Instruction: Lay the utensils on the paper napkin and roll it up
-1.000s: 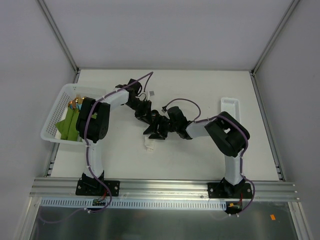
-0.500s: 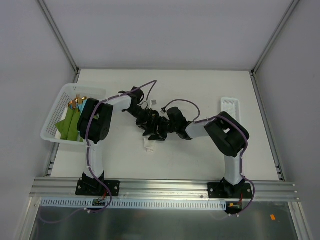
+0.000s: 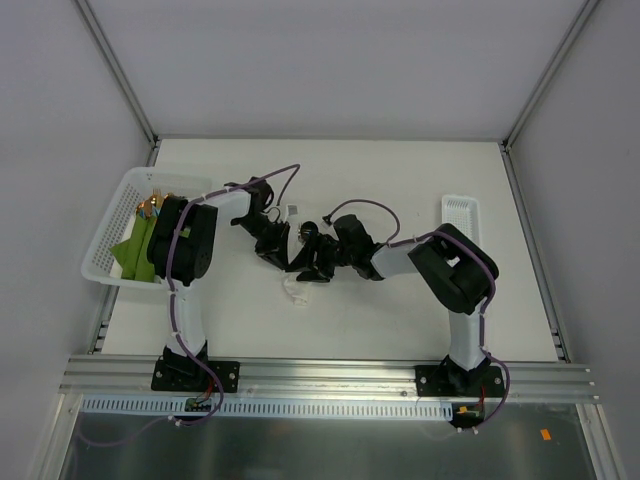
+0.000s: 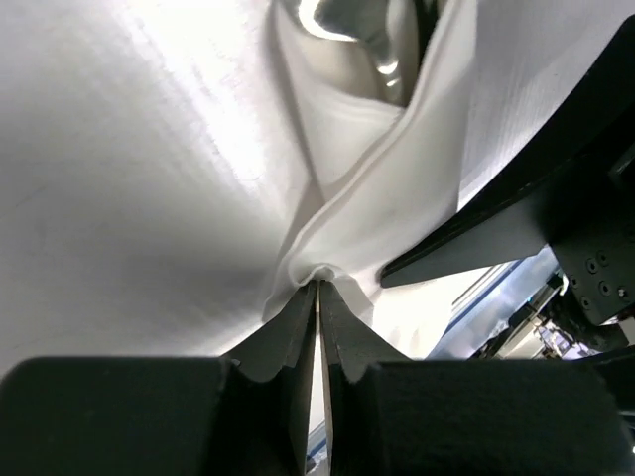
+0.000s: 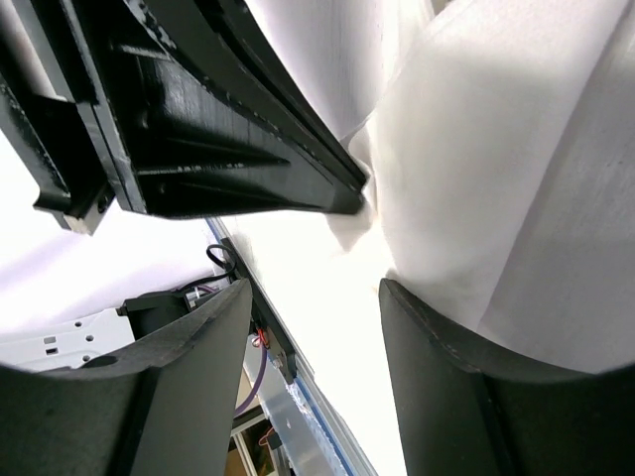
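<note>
The left gripper point(image 4: 317, 297) is shut and empty, its tips pushing against the paper napkin point(image 4: 387, 188). Its two fingers meet with nothing between them, probably to push or tuck the wrap. The napkin lies on the table point(image 3: 400, 180), near the middle and a little to the left, directly under the tips of both arms. In the left wrist view the paper curls into a loose tube, and a glossy dark utensil point(image 4: 349, 22) shows in its open end. It may be the bowl of the spoon, but I cannot tell for sure, and the fork is not visible. So I judge that the cutlery is already inside and the rolling is in progress but not tight. The right gripper point(image 5: 316, 302) has its jaws spread apart and holds nothing. One finger point(image 5: 446, 377) rests against the napkin's side, maybe to support the roll. The two grippers are very close, almost touching, and each one blocks the way of the other, so the next turn of the roll has little room. At the far left stands a white basket point(image 3: 104, 225) with green cloths point(image 3: 138, 250) and gold cutlery point(image 3: 152, 205), well apart from the napkin. A narrow white tray point(image 3: 460, 212) lies at the right, also out of the way.
</note>
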You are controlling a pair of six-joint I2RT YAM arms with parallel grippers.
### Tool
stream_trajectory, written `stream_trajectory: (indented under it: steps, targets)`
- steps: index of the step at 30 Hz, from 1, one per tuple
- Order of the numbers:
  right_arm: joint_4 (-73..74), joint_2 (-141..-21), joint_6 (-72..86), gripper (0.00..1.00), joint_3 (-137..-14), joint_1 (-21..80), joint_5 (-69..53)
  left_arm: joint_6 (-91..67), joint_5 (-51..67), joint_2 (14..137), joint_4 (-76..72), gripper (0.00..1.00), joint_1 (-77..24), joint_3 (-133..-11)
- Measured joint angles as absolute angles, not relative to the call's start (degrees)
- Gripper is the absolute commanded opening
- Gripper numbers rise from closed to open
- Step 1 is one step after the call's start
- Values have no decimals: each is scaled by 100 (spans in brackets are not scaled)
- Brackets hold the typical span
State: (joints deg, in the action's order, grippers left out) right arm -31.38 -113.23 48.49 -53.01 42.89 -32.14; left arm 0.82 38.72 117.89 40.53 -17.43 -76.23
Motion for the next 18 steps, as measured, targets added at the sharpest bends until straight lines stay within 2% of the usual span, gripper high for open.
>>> stream_trajectory:
  steps: [7,11,15,18]
  targets:
    - [-3190,-11323,4849,58,-5273,4287,-3212,294,3601,11771,4171,8,-1629,-7631]
    - [-3210,-11323,4847,58,-5262,4287,-3214,405,3841,11701,4285,11,-1162,-7673]
    - [-3216,-11321,4847,59,-5260,4285,-3218,451,4040,11537,4357,14,-543,-8119]
    - [-3216,-11321,4847,59,-5260,4285,-3216,460,4191,11343,4383,14,-515,-8545]
